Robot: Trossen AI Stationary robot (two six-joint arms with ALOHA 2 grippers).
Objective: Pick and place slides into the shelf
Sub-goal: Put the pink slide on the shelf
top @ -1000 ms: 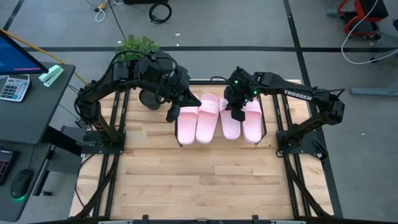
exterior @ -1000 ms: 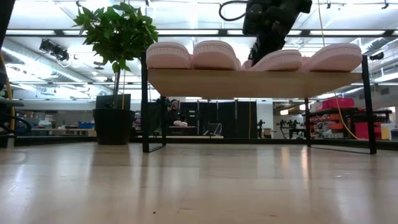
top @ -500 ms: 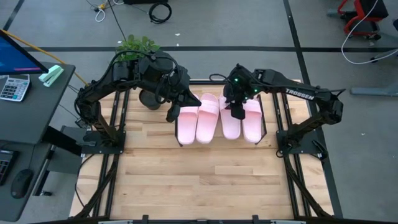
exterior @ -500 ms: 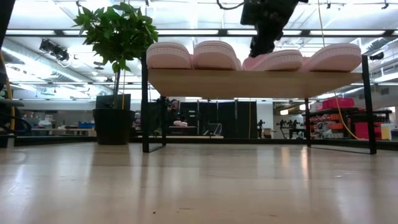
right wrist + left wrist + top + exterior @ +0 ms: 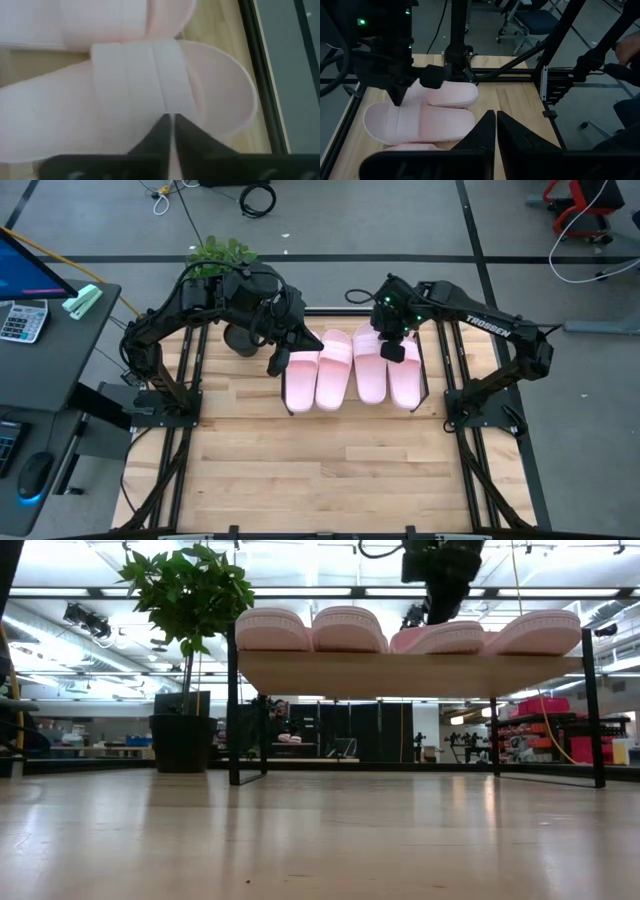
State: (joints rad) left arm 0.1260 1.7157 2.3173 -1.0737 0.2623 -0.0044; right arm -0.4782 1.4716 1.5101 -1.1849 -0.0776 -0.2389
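Observation:
Several pale pink slides lie side by side on the shelf (image 5: 400, 673), soles down on its slanted board. From the left they begin with the first (image 5: 300, 380), second (image 5: 335, 372) and third (image 5: 370, 377). My right gripper (image 5: 393, 355) hangs shut just above the strap (image 5: 145, 75) of the third slide (image 5: 440, 637), with nothing between its fingers. My left gripper (image 5: 275, 367) hovers shut and empty over the shelf's left part, above the leftmost slides; its closed fingers (image 5: 496, 120) point toward the row.
A potted plant (image 5: 220, 255) stands at the far left, just beyond the shelf's left end. A desk with a calculator (image 5: 25, 320) is off the table's left side. Bare wood tabletop (image 5: 320, 470) stretches in front of the shelf. A person's hand (image 5: 627, 47) shows beyond the table.
My right gripper has risen off the third slide and drifted a little toward the far right. The slides stay on the shelf.

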